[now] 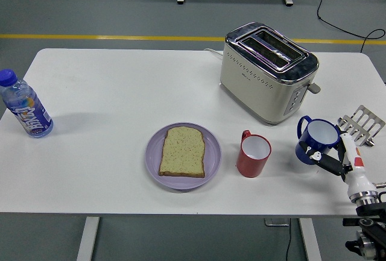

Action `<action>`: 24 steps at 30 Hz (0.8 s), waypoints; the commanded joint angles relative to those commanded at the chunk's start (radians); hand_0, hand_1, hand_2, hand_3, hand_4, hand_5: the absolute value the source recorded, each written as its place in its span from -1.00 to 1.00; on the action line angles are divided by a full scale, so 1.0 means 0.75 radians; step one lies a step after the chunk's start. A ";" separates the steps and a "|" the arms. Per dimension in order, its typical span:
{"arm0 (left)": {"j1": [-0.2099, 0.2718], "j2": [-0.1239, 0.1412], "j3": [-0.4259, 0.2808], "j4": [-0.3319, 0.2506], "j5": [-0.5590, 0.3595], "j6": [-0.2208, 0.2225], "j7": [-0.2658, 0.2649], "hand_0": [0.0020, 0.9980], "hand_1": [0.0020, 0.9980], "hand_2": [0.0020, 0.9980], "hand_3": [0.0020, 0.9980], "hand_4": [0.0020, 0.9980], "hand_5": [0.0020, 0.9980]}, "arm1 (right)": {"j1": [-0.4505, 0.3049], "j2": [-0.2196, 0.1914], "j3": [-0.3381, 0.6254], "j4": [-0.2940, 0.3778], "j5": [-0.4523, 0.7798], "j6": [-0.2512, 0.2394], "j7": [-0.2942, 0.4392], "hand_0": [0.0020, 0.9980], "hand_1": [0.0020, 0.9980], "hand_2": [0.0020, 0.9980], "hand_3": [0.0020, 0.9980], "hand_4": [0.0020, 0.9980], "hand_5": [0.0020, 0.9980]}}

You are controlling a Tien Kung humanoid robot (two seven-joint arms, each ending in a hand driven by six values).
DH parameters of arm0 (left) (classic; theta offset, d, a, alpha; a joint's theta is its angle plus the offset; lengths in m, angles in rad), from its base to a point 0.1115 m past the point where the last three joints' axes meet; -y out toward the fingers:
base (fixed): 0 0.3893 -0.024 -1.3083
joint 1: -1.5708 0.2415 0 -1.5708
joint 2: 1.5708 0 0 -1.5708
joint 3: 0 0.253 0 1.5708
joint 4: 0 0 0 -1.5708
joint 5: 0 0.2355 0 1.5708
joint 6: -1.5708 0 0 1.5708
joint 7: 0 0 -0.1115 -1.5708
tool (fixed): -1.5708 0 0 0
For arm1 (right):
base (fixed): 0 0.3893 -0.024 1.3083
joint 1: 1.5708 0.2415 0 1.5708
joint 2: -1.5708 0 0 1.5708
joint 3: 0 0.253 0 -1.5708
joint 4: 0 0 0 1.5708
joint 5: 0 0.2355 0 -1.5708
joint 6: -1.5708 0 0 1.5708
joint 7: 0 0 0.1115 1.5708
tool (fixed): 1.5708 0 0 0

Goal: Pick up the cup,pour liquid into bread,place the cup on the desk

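robot hand of the right arm comes in from the lower right corner, its fingers curled against the side of a blue cup and gripping it. the cup has a white inside and its handle points toward the far left; it sits at the right part of the worktop, and a small shadow lies on the surface just below it, though whether its base touches the surface cannot be told. just right of the cup, near the worktop's right edge, lies a small metal rack.

left of the blue cup stands a red cup, upright, also white inside, well clear of the robot hand. just left of that is a purple plate with one slice of bread lying flat on it.

at the far left edge a water bottle with a blue cap stands tilted slightly.

farther back, beyond the two cups, sits a cream toaster with a shiny metal top and two empty slots. beyond the worktop is grey floor with a yellow line across it.
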 joint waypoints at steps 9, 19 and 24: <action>-0.003 0.001 0.002 0.000 -0.001 -0.001 0.001 0.38 0.51 0.55 0.22 -0.21 1.00 | 0.018 0.006 -0.042 -0.040 0.042 0.003 0.000 -0.01 -0.19 0.04 0.06 0.29 -1.00; -0.002 -0.002 -0.005 0.000 0.006 0.000 0.004 0.38 0.51 0.55 0.22 -0.21 1.00 | 0.044 0.015 -0.080 -0.082 0.073 0.007 0.000 0.00 -0.19 0.04 0.06 0.29 -1.00; 0.000 -0.006 -0.006 -0.001 0.016 0.000 0.008 0.38 0.51 0.55 0.22 -0.21 1.00 | 0.061 0.017 -0.114 -0.109 0.133 -0.008 0.000 0.00 -0.19 0.04 0.06 0.29 -1.00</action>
